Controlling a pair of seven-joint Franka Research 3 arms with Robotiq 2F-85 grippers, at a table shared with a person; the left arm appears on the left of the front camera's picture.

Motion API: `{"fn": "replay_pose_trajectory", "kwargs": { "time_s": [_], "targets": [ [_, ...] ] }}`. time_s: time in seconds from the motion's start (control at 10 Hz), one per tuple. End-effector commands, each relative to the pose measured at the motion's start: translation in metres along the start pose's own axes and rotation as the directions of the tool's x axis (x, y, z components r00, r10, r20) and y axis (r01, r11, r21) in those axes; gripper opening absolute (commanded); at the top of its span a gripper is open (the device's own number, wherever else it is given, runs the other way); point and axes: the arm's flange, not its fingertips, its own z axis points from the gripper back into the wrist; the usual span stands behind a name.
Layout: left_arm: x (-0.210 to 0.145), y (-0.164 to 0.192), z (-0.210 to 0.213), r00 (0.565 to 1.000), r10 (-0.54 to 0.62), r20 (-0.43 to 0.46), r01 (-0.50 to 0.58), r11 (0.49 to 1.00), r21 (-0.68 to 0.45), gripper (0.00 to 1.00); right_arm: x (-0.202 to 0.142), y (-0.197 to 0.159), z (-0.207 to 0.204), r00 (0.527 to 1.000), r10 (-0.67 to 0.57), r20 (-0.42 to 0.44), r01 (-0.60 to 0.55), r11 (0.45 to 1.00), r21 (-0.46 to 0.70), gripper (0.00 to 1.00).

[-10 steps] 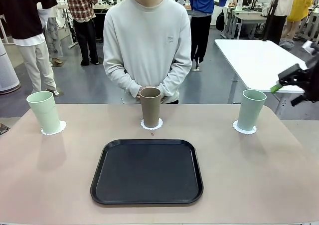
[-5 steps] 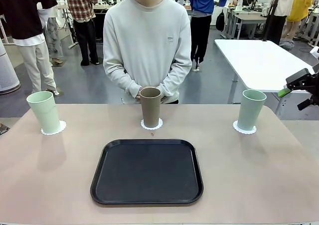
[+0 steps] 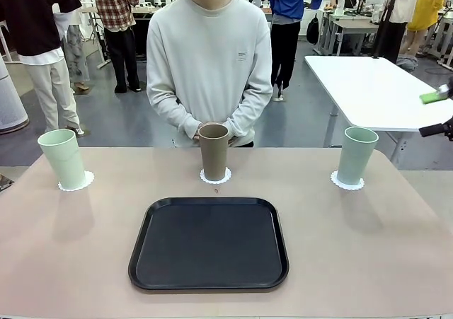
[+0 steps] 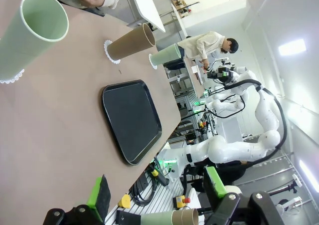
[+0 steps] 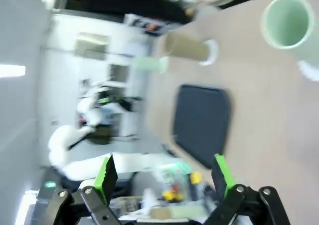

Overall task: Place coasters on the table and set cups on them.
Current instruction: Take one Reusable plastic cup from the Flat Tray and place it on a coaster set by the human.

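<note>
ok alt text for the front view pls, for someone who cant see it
Three cups stand on white coasters along the far side of a beige table: a mint cup at left, a brown cup in the middle, a mint cup at right. A black tray lies in front; a person stands behind.

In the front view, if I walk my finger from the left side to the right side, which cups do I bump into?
Left mint green cup → brown cup → right mint green cup, each standing on its own white coaster.
</note>
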Motion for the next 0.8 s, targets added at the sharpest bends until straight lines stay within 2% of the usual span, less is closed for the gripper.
{"fn": "replay_pose_trajectory", "kwargs": {
  "time_s": [0.0, 0.1, 0.2, 0.3, 0.7],
  "targets": [
    [0.001, -0.003, 0.001, 1.000, -0.004, 0.010, 0.004, 1.000, -0.008, 1.00, 0.035, -0.043, 0.004, 0.954, -0.286, -0.086, 0.295, 0.949, 0.111, 1.00],
    [0.001, -0.003, 0.001, 1.000, -0.004, 0.010, 0.004, 1.000, -0.008, 1.00, 0.035, -0.056, 0.001, 0.908, -0.378, -0.181, 0.387, 0.922, 0.017, 1.00],
    [0.001, -0.003, 0.001, 1.000, -0.004, 0.010, 0.004, 1.000, -0.008, 1.00, 0.030, -0.065, -0.001, 0.892, -0.417, -0.174, 0.424, 0.906, 0.000, 1.00],
    [0.001, -0.003, 0.001, 1.000, -0.004, 0.010, 0.004, 1.000, -0.008, 1.00, 0.025, -0.071, -0.003, 0.886, -0.427, -0.181, 0.427, 0.903, -0.044, 1.00],
    [0.001, -0.003, 0.001, 1.000, -0.004, 0.010, 0.004, 1.000, -0.008, 1.00, 0.017, -0.078, 0.002, 0.901, -0.405, -0.158, 0.408, 0.913, -0.015, 1.00]
  ]
}}
